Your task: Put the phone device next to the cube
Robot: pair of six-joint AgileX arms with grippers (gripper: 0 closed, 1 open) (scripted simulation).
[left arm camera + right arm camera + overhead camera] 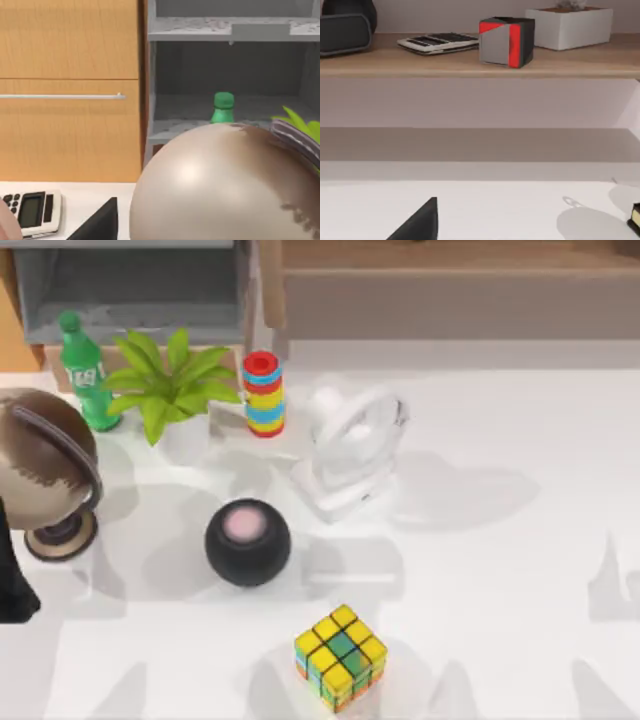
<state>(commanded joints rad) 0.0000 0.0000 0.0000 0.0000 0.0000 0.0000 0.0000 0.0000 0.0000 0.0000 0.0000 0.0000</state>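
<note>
Cube (341,657) sits low centre of the frame on the counter (520,590), with nothing beside it yet, so the placing is all left to do; where the phone lies I cannot tell. Bare counter opens to its right and left. Sphere (247,542) stands just beyond, upper left. For left gripper (97,222) and right gripper (417,222), apart or together: cannot tell

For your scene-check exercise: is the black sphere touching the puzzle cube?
No, the black sphere sits apart from the puzzle cube, bare table between.
</note>
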